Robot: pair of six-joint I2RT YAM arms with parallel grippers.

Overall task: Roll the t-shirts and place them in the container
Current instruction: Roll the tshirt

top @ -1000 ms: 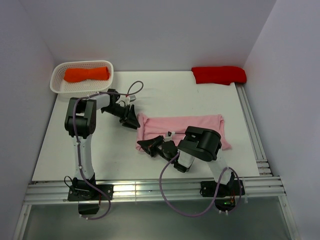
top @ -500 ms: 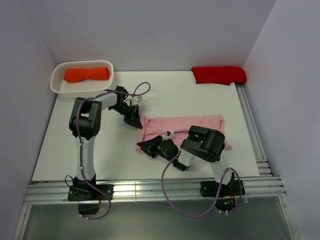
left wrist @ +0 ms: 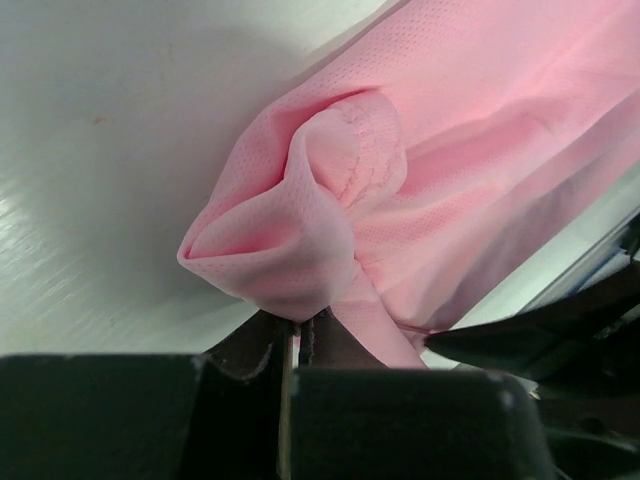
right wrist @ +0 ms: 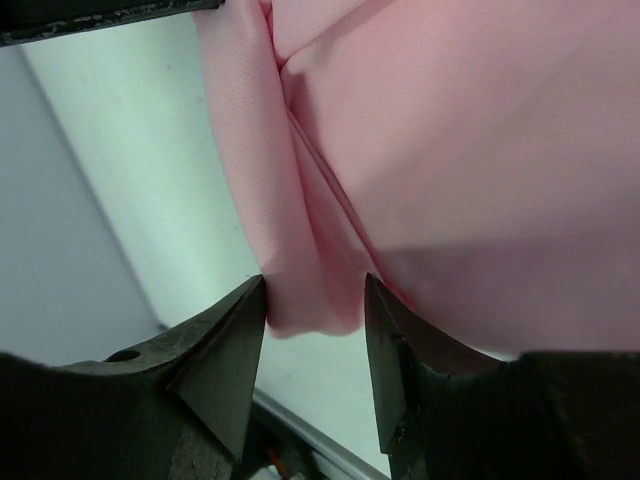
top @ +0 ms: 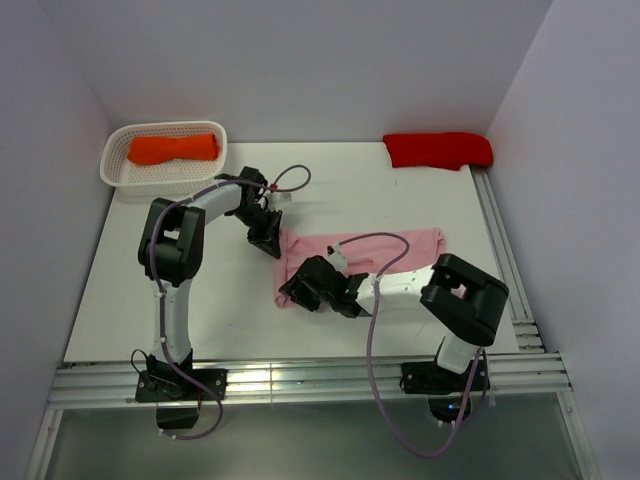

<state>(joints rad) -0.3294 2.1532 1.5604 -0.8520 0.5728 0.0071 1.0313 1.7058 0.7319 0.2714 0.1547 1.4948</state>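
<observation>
A light pink t-shirt (top: 400,250) lies folded into a long band across the middle of the table. My left gripper (top: 268,240) sits at its far left corner and is shut on a bunched fold of the pink cloth (left wrist: 330,190), pinched at the fingertips (left wrist: 298,325). At the near left corner, my right gripper (top: 292,292) stands open. A rounded edge of the pink t-shirt (right wrist: 310,300) hangs loosely between its two fingers (right wrist: 315,300). Two more t-shirts show: an orange bundle (top: 172,148) and a red bundle (top: 438,150).
The orange bundle rests in a white mesh basket (top: 112,168) at the back left. The red bundle lies at the back right by the wall. Metal rails (top: 505,260) run along the table's right and front edges. Cables loop over both arms.
My left gripper stayed at the shirt's far left corner and shut on it. My right gripper opened and let go of the near corner, while its elbow swung out to the right.
</observation>
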